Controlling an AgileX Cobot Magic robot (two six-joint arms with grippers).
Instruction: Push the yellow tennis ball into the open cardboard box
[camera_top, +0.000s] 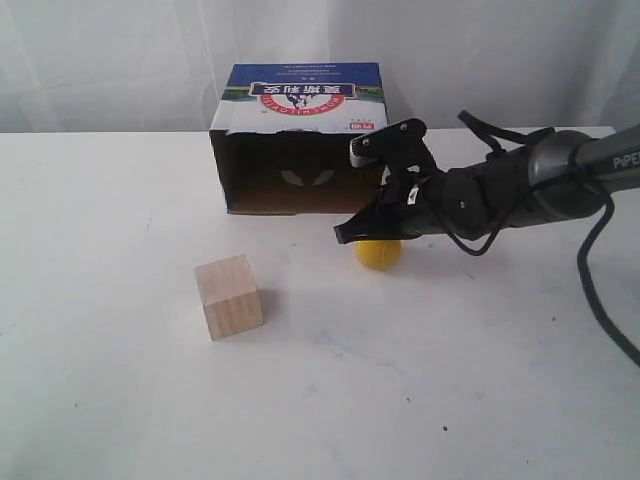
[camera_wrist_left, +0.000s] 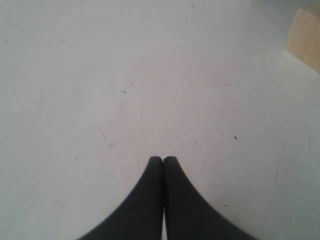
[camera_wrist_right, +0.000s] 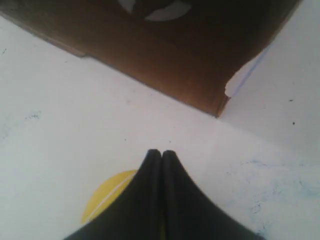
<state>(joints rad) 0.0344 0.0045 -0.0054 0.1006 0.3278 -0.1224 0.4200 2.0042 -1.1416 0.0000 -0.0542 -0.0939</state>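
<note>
Right gripper (camera_top: 343, 236): fingers pressed together, nothing between them, tips pointing down-left toward the table (camera_top: 450, 380). It sits right over the tennis ball (camera_top: 378, 254), with the finger bodies covering the ball's top. Can't tell whether they actually touch it or just hover above. In the right wrist view the ball (camera_wrist_right: 107, 200) shows as a yellow patch with a pale seam line, mostly hidden under the closed fingers (camera_wrist_right: 145, 200), and the fingertips reach past it toward the box. The ball is on the table, outside the cardboard box (camera_top: 300, 140), just in front of the open side near its right front corner. The box lies with its opening facing the camera. The inside is dark, the blue-and-white printed face is on top, and the bottom flap lies flat on the table. The right wrist view shows that brown flap edge (camera_wrist_right: 165, 70) near the fingertips but not touching them. A wooden cube (camera_top: 229, 296) stands on the table in front of the box's left half, well apart from the ball and the arm. Left gripper (camera_wrist_left: 163, 159): fingers also together, holding nothing, over bare table, with the cube's corner at the frame edge.
</note>
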